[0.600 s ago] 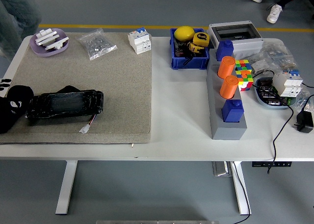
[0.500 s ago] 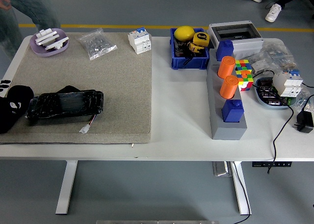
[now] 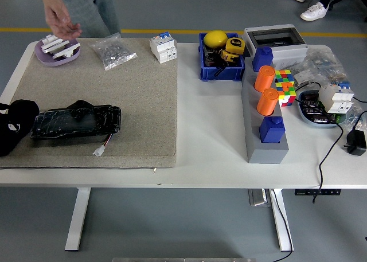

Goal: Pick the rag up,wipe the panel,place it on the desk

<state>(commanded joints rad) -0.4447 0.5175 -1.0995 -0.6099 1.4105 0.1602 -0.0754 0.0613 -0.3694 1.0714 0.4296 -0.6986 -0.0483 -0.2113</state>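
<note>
Panel [image 3: 74, 123], black and glossy, is lying on the near left part of the mat [image 3: 132, 96], in the same spot as half a second ago. Its long axis is running left to right along the mat's near edge, with the right end sitting slightly farther from that edge than the left. A thin wire with a white connector [image 3: 99, 151] is trailing from its near right corner toward the mat's near edge. A dark lump [image 3: 82, 105] is showing along the panel's far side; whether that is the rag cannot be told.

Since the earlier frame, a person has stepped in beyond the mat's far left corner, and the person's hand [image 3: 62, 18] is now hanging open above the purple dish [image 3: 56, 51] there. The left hand [image 3: 14, 127] is resting at the mat's left edge, touching or almost touching the panel's left end, having shifted a little; whether it is open or closed cannot be told.

The middle and right of the mat are lying bare between the panel and the bag of small parts [image 3: 113, 51] at the far edge. Bare white table [image 3: 209, 136] is lying past the mat's right edge.
</note>
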